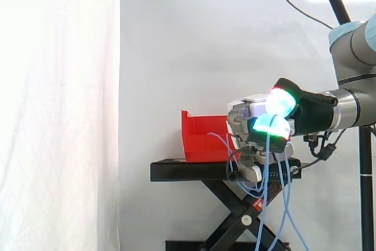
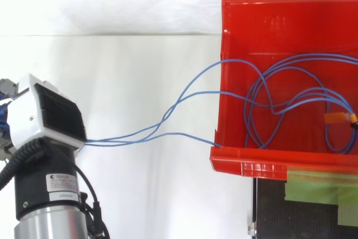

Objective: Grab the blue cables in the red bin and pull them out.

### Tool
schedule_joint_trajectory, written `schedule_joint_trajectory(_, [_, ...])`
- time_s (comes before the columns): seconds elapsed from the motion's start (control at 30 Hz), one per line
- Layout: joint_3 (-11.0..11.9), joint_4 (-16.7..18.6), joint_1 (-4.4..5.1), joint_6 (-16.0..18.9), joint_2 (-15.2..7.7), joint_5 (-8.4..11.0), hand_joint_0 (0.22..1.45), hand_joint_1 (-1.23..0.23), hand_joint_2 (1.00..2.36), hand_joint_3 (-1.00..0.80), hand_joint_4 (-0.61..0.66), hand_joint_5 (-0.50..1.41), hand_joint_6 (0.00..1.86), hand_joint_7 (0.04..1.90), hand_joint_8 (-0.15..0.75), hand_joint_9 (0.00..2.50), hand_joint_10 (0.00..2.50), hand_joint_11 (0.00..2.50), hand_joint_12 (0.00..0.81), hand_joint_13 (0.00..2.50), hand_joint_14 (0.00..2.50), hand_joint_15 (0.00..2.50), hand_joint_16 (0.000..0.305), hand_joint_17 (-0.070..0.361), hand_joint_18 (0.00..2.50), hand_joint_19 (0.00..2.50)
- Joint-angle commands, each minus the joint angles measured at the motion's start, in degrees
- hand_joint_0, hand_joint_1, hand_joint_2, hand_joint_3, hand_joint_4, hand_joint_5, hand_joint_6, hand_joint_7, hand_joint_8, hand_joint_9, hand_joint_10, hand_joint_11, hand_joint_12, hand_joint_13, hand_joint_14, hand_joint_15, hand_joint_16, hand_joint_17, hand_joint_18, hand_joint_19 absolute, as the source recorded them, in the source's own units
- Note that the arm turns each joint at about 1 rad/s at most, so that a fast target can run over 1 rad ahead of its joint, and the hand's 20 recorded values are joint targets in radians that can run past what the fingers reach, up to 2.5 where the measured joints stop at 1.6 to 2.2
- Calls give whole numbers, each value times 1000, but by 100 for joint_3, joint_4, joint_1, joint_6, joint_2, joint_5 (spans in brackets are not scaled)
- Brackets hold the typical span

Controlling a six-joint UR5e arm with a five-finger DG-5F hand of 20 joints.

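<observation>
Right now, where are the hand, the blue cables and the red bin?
hand [image 1: 244,119]: side view, on its curled fingers.
blue cables [image 2: 168,117]: top view, where the stretched strands cross.
red bin [image 2: 246,166]: top view, on its lower rim.

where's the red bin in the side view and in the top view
Side view: the red bin sits mid-picture on the black stand, just left of the hand.
Top view: the bin takes the upper right, running off the right edge.
Shared landmark: the blue cables leading from the bin to the hand.
</observation>
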Motion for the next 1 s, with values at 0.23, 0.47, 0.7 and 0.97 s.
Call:
schedule_joint_trajectory(0.23, [7,0,0,0,0,5,973,-857,1000,-1000,1,782,922,615,144,1409,0,1939,256,1398,26,1463,43,96,863,693])
schedule_joint_trajectory(0.47, [7,0,0,0,0,5,973,-858,1000,-1000,-1,783,917,621,146,1417,0,1948,254,1399,26,1454,43,96,867,692])
schedule_joint_trajectory(0.7, [7,0,0,0,0,5,973,-858,1000,-1000,-2,785,918,610,147,1417,0,1921,259,1401,26,1448,43,96,869,691])
schedule_joint_trajectory(0.97, [-2,0,0,0,0,-4,973,-859,1000,-1000,-2,788,915,615,154,1418,2,1902,271,1387,26,1453,43,96,871,690])
